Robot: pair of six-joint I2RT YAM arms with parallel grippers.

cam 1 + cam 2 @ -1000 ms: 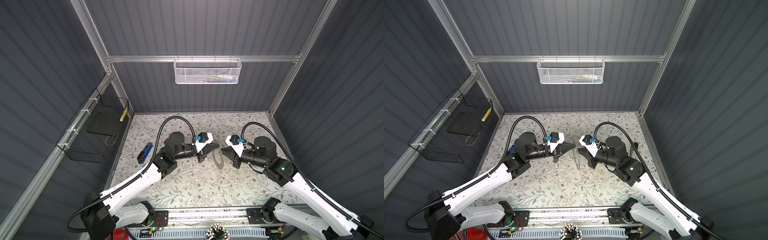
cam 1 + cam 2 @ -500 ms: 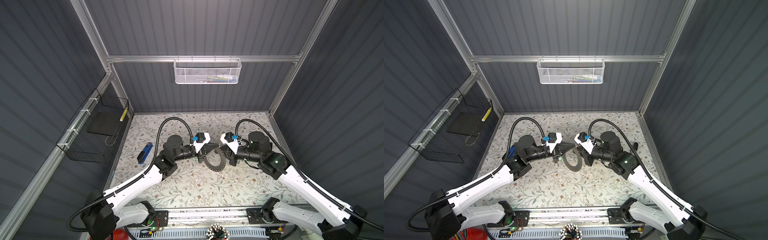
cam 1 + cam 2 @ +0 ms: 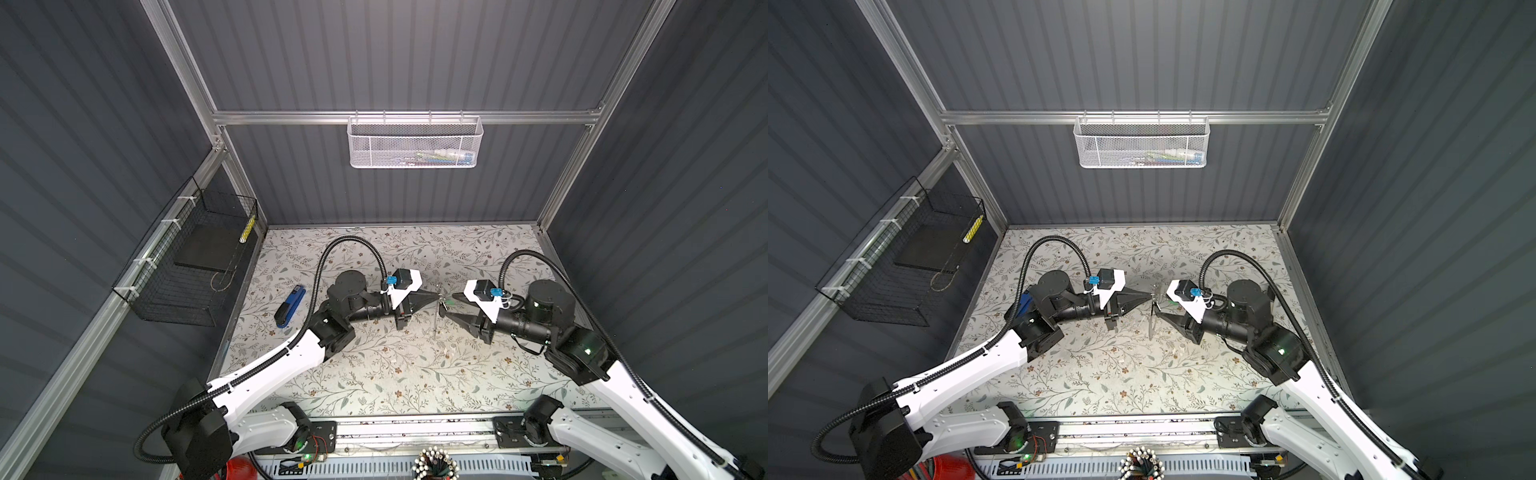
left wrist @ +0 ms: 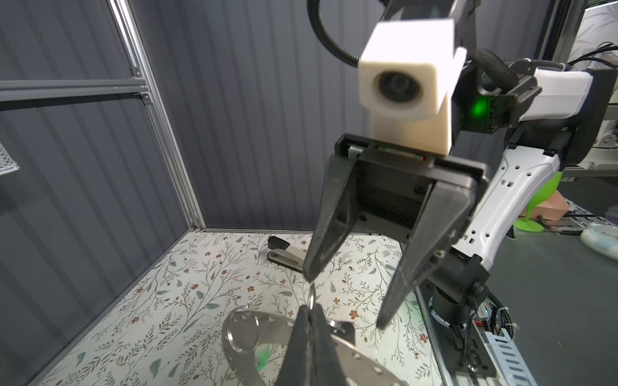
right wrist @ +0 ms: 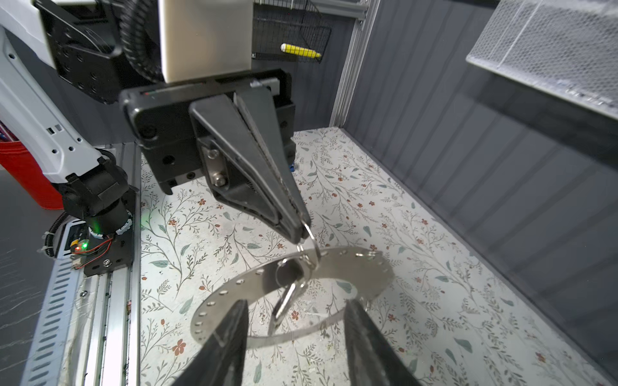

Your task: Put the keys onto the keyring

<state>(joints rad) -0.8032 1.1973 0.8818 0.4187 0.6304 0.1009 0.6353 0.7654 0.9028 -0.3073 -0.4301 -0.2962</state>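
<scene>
The keyring (image 5: 354,267) is a flat grey band with holes along its rim. It hangs in the air from a small wire ring (image 5: 309,230), edge-on in both top views (image 3: 436,316) (image 3: 1151,318). My left gripper (image 4: 309,309) (image 3: 436,296) (image 3: 1149,295) is shut on that wire ring. A key with a black head (image 5: 288,271) and silver blade dangles from the same ring, through the keyring's centre. A blurred green piece (image 4: 262,357) shows behind the band. My right gripper (image 5: 294,309) (image 4: 346,299) (image 3: 448,305) is open, its fingers apart beside the keyring and holding nothing.
A blue stapler (image 3: 289,306) lies on the floral mat at the left. A black and grey stapler (image 4: 286,254) lies near the right wall. A black wire basket (image 3: 195,266) hangs on the left wall and a white mesh basket (image 3: 415,143) on the back wall.
My right gripper has opened, let go of the keyring and drawn back slightly to the right. The keyring has turned edge-on to the top views and hangs from my left gripper alone.
</scene>
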